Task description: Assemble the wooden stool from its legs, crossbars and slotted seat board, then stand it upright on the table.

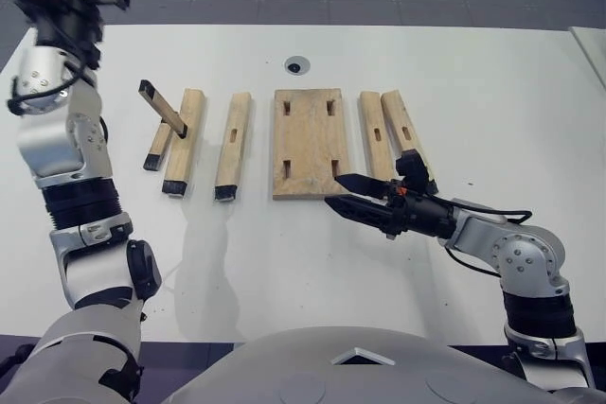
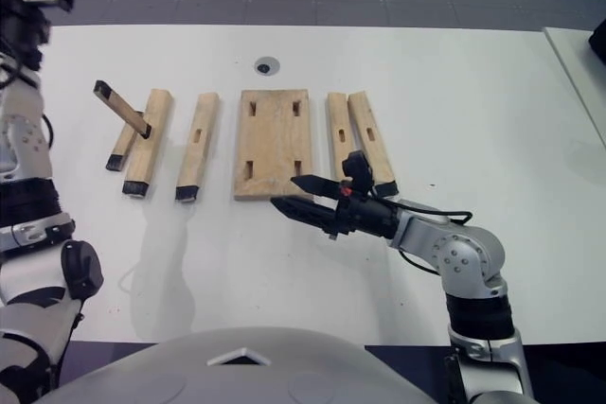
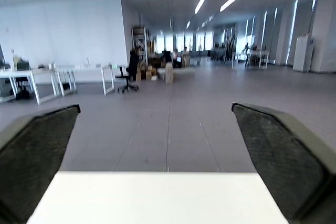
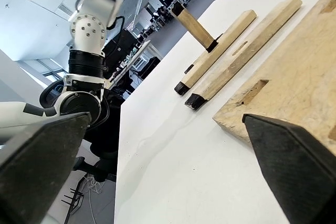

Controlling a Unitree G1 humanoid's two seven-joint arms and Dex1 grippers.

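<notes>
Near the middle of the table (image 1: 473, 92), the right gripper (image 1: 331, 189) sits low, its two fingers spread with nothing between them. Its tips are at the near right corner of the seat board (image 1: 311, 144); contact cannot be judged. The board lies flat at the centre with four slots showing. Just right of it, side by side, lie the inner right leg (image 1: 376, 134) and the outer right leg (image 1: 405, 134). To its left are the inner left leg (image 1: 233, 139) and the outer left leg (image 1: 182, 149). A short stick (image 1: 158, 147) rests against the latter. In the head views the crossbar (image 1: 163, 106) slants up from that leg, and the right wrist view shows it rising, tilted, from the leg's slot. Beyond the board is a round cable hole (image 1: 296, 65). At the far left, held high, the left gripper (image 3: 156, 107) is empty with its fingers (image 3: 37, 150) wide apart. It faces past the table's far edge.
</notes>
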